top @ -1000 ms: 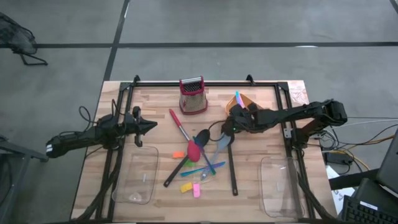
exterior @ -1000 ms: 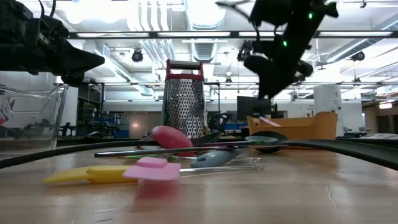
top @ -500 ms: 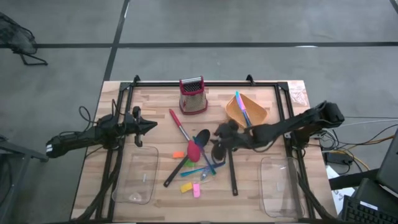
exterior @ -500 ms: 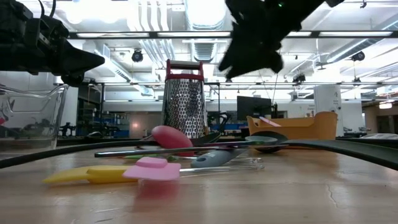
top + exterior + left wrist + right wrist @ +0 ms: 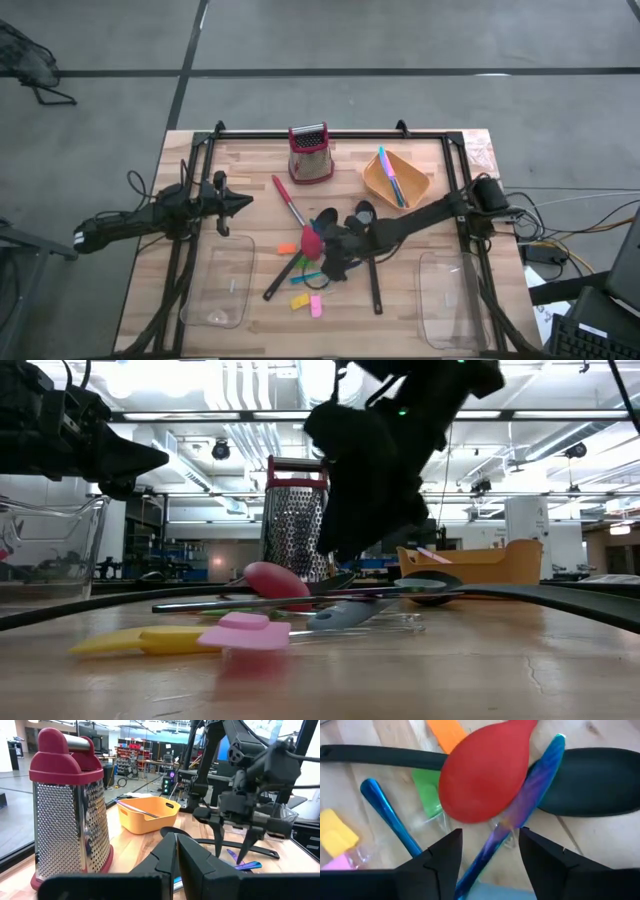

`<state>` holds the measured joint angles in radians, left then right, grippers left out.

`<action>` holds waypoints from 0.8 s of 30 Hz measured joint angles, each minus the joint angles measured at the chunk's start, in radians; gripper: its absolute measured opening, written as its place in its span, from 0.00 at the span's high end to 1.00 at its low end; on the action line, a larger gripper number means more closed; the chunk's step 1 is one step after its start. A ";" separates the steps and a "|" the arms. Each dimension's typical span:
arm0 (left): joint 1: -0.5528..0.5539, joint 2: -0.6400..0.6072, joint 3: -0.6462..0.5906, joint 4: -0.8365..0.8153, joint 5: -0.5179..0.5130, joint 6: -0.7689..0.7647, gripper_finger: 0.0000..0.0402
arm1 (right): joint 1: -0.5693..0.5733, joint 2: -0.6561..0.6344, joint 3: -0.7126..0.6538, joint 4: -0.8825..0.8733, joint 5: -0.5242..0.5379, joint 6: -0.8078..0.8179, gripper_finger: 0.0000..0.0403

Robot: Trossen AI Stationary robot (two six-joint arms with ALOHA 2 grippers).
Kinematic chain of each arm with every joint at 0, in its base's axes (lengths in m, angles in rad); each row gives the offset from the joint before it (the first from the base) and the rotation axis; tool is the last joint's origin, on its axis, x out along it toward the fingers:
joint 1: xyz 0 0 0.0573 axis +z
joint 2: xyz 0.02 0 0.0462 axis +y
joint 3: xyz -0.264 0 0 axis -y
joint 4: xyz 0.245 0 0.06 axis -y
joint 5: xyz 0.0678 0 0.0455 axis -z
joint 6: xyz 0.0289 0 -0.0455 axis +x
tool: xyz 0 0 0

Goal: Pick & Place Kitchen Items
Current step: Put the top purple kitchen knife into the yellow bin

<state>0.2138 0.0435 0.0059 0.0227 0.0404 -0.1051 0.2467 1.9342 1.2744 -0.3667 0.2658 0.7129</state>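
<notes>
A pile of kitchen items lies mid-table: a red-headed spoon, black spoons, a blue-purple stick, a blue stick, and green, orange and yellow pieces. My right gripper hangs open just above this pile, pointing steeply down, its fingers on either side of the blue-purple stick without touching it. My left gripper waits shut and level at the table's left.
The red grater stands at the far middle. To its right sits the orange bowl with sticks in it. Clear containers lie near left and near right. A black frame borders the table.
My right gripper has swung from over the orange bowl toward the table's near left, sinking and tipping downward until it hangs over the pile of utensils. The items on the table have stayed where they were.
</notes>
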 joint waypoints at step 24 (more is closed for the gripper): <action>0.000 0.006 0.000 0.000 0.000 0.000 0.94 | -0.003 0.127 0.088 -0.128 -0.004 -0.022 0.72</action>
<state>0.2136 0.0494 0.0059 0.0227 0.0406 -0.1051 0.2440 2.0613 1.3628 -0.4950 0.2614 0.6908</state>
